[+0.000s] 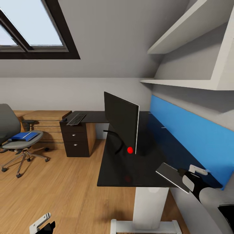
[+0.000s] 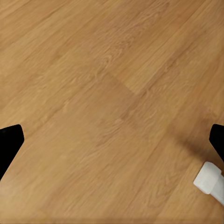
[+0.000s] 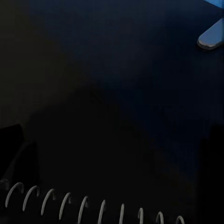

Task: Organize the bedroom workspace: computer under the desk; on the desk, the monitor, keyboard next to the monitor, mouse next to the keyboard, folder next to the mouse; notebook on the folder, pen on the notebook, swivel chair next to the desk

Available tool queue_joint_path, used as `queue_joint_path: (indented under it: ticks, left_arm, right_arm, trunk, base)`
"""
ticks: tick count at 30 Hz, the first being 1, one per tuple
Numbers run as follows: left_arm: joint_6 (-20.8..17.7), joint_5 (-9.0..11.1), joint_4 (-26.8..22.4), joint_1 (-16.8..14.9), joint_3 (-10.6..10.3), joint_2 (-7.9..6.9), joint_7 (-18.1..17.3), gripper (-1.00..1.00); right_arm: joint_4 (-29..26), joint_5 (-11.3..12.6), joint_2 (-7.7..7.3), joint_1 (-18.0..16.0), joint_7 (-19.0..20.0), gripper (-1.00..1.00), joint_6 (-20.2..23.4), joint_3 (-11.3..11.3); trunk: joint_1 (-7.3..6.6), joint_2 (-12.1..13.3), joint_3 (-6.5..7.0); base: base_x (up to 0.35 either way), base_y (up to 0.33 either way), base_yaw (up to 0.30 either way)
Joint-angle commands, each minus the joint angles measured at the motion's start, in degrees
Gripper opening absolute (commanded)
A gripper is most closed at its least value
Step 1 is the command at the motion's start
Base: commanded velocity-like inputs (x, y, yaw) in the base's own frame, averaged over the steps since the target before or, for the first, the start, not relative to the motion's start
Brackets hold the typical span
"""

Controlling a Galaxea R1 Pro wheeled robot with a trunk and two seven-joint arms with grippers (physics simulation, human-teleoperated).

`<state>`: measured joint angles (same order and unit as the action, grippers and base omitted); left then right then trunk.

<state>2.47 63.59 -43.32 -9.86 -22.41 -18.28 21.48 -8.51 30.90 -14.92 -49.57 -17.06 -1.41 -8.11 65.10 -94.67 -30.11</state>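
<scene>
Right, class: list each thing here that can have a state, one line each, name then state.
monitor: upright on the desk.
keyboard: flat on the desk's far wing.
folder: lying on the swivel chair seat.
notebook: spiral-bound, held tilted over the desk by the right gripper.
left gripper: open, over the floor.

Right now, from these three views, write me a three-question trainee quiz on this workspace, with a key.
1. True or false: the folder lies on the seat of the swivel chair.
2. Which thing stands upright on the desk? A. monitor B. computer C. pen
3. Fill in: the right gripper holds the ____ above the desk's near end.

Key: 1 true; 2 A; 3 notebook, whose spiral rings show in the right wrist view.
</scene>
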Motion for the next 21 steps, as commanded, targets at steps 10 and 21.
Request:
queue_joint_path:
  ticks: [10, 21]
  left_arm:
    - [0.26, 0.47, -0.10, -0.05, -0.37, -0.09, 0.41, 1.00]
    - [0.26, 0.48, -0.10, -0.05, -0.37, -0.09, 0.41, 1.00]
  right_arm:
    - [2.80, 1.09, -0.02, 0.00, -0.26, 1.00, -0.17, -0.50]
    - [2.80, 1.09, -0.02, 0.00, -0.26, 1.00, -0.17, -0.50]
  trunk:
    - [0.00, -0.03, -0.08]
    - [0.00, -0.03, -0.08]
  base:
    - [-0.006, 0.000, 0.000]
    - [-0.163, 0.000, 0.000]
